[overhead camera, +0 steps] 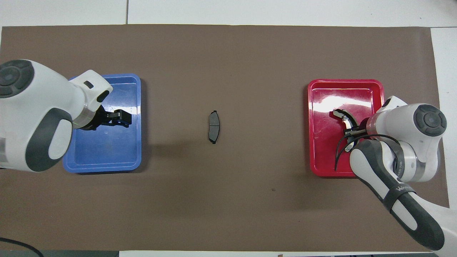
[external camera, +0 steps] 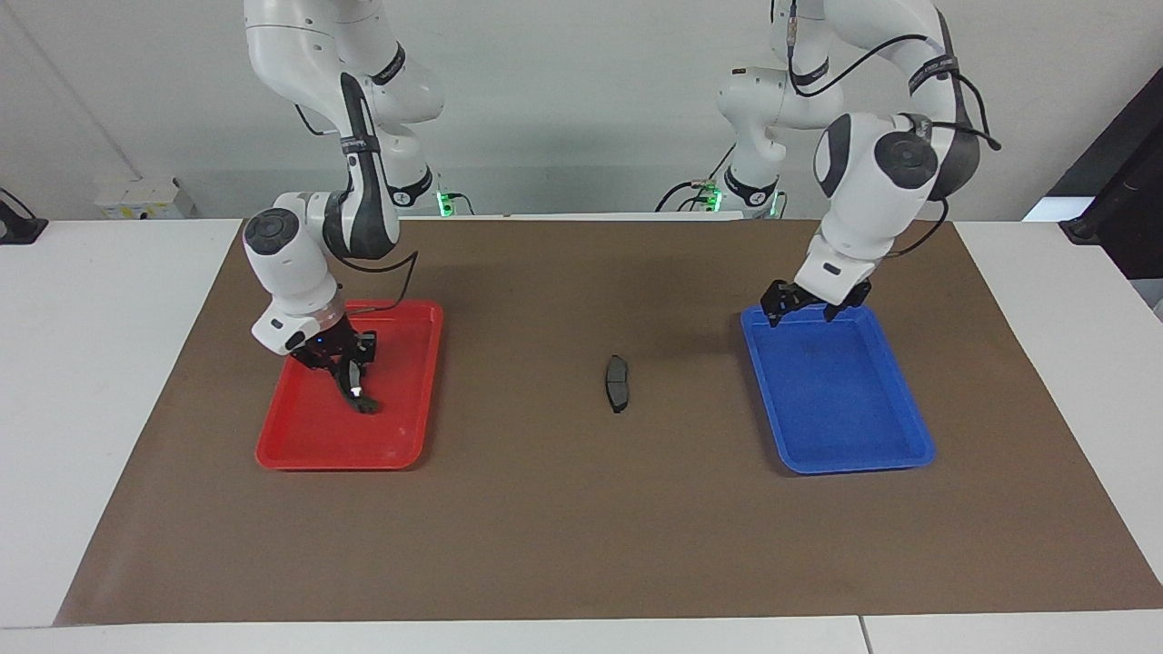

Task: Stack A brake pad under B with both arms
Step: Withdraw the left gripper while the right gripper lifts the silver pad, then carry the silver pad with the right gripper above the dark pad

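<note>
A brown mat (external camera: 581,509) is spread over the white table (external camera: 100,381), and everything else is set on it. At the mat's right-arm end, toward nine o'clock in the facing view, a red tray (external camera: 309,445) is placed; at the left-arm end, toward three o'clock, a blue tray (external camera: 845,427) is placed, its floor bare. Between the two trays, near the mat's centre, the A brake pad (external camera: 617,381) is laid flat on the mat, apart from both trays and touched by neither gripper. The piece B (external camera: 356,386), a curved dark brake piece with a bright silver strip, is seen inside the red tray, in the half nearer the robots; it is rested on the tray floor with its far end toward eleven o'clock in the facing view. The right gripper (external camera: 343,361) is lowered into the red tray and its fingers are closing on B. The left gripper (external camera: 801,312) is held in the air over the middle of the blue tray, with its fingers spread apart and nothing between them. In the overhead view the same left gripper (overhead camera: 119,118) is seen pointed straight down over the blue tray (overhead camera: 107,160).
</note>
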Robot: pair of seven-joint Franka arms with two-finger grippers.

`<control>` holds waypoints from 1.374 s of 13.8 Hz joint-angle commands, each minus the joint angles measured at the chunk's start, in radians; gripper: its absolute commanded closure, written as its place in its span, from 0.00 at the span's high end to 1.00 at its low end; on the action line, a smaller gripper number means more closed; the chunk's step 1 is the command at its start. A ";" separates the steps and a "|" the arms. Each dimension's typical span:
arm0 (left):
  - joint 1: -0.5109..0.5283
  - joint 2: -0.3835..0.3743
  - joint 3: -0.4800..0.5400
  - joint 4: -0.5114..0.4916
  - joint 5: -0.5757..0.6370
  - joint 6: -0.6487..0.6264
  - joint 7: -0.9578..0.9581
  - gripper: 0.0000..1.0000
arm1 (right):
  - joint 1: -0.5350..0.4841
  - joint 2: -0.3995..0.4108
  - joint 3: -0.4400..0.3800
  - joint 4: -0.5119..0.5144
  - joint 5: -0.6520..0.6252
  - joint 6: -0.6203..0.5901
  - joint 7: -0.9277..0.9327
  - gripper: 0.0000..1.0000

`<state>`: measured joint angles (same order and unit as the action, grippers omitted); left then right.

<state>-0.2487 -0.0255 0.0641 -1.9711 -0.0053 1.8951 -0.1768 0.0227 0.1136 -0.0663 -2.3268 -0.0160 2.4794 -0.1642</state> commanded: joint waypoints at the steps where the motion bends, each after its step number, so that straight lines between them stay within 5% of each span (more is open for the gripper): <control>1: 0.101 -0.054 -0.006 0.075 -0.010 -0.124 0.106 0.99 | -0.003 0.003 0.008 0.007 0.018 0.009 0.023 0.00; 4: 0.183 -0.022 -0.006 0.236 -0.009 -0.273 0.230 0.99 | 0.017 -0.006 0.014 0.096 0.039 -0.101 0.066 0.00; 10: 0.221 0.007 0.002 0.397 -0.007 -0.419 0.298 0.99 | 0.207 0.043 0.014 0.369 0.042 -0.364 0.355 0.00; 15: 0.238 -0.001 -0.001 0.374 -0.009 -0.413 0.300 0.99 | 0.394 0.107 0.014 0.478 0.045 -0.381 0.615 0.00; 19: 0.244 0.015 -0.001 0.383 -0.018 -0.386 0.298 1.00 | 0.534 0.288 0.014 0.685 0.067 -0.413 0.770 0.00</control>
<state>-0.0216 -0.0319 0.0678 -1.6148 -0.0053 1.5062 0.1070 0.5213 0.2966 -0.0484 -1.7765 0.0247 2.1066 0.5598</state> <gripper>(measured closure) 0.004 0.573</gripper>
